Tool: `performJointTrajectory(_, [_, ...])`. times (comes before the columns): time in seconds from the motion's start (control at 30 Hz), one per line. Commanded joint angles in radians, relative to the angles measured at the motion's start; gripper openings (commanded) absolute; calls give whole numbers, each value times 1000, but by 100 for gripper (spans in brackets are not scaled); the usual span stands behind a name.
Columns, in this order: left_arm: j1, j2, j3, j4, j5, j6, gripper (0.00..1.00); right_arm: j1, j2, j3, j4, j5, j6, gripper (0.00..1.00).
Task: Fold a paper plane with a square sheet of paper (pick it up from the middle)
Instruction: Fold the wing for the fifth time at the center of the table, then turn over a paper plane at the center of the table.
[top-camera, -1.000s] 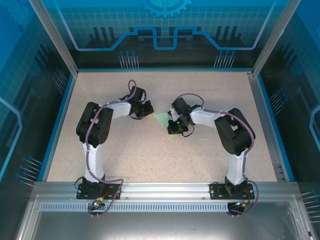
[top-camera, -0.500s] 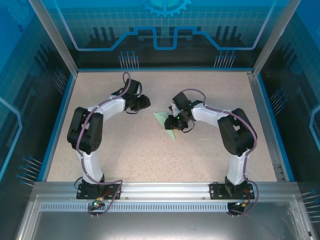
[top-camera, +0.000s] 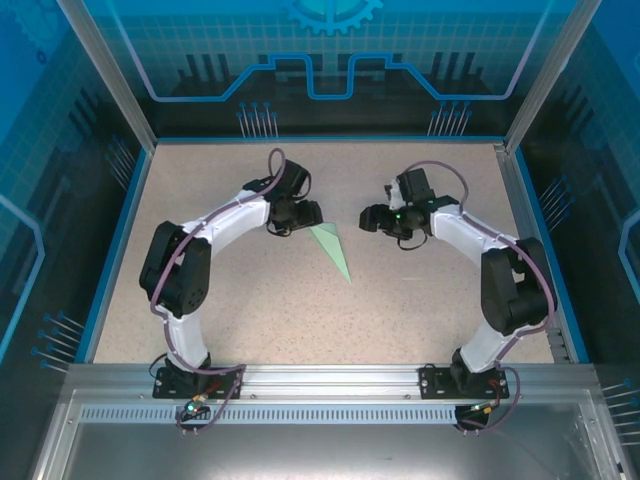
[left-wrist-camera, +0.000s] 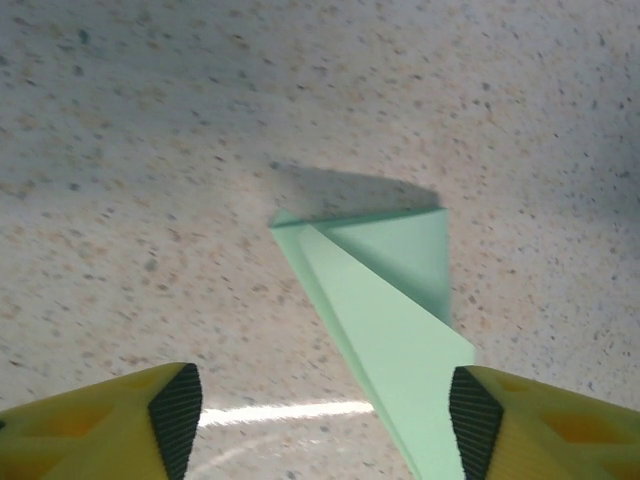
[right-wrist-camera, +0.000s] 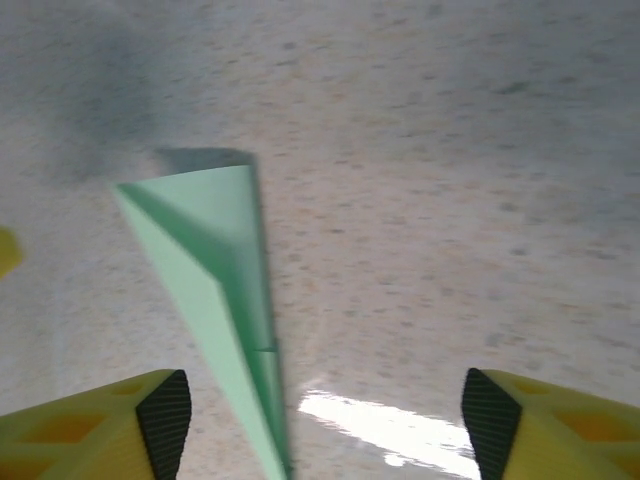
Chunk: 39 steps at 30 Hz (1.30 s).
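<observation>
The paper plane (top-camera: 333, 251) lies flat on the desk (top-camera: 240, 300), tip toward me, not yet finished. Beyond, the left gripper (top-camera: 308, 214) and right gripper (top-camera: 371, 219) have their fingers spread and empty. I should retract straight up, since a sideways move risks dragging the wide end.

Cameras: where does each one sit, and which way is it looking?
Top external: high behind the robot, looking down at the table, left arm, right arm, paper plane.
Left wrist: on the left arm, looking down past the left gripper's yellow fingers.
Right wrist: on the right arm, looking down past the right gripper.
Shared: both wrist views see the paper plane.
</observation>
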Motion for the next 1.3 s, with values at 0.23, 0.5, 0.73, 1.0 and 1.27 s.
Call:
performJointTrajectory(0.23, [-183,163,199,-211,-236,-77,95,-135,-62,-108,57,53,-59,90])
performJointTrajectory(0.5, [-230,327,404,-398,-352,-85,94,-163,-71,-144,73,34,-51,92])
performJointTrajectory(0.73, [-232,368,450,-441,-343,-92,92,-163,-51,-142,77,17,-47,92])
performJointTrajectory(1.0, [-232,385,474,-478,-339,-98,89,-163,-37,-140,79,4,-42,91])
performJointTrajectory(1.27, [-232,325,417,-450,-320,-169,75,-162,-27,-134,71,4,-41,89])
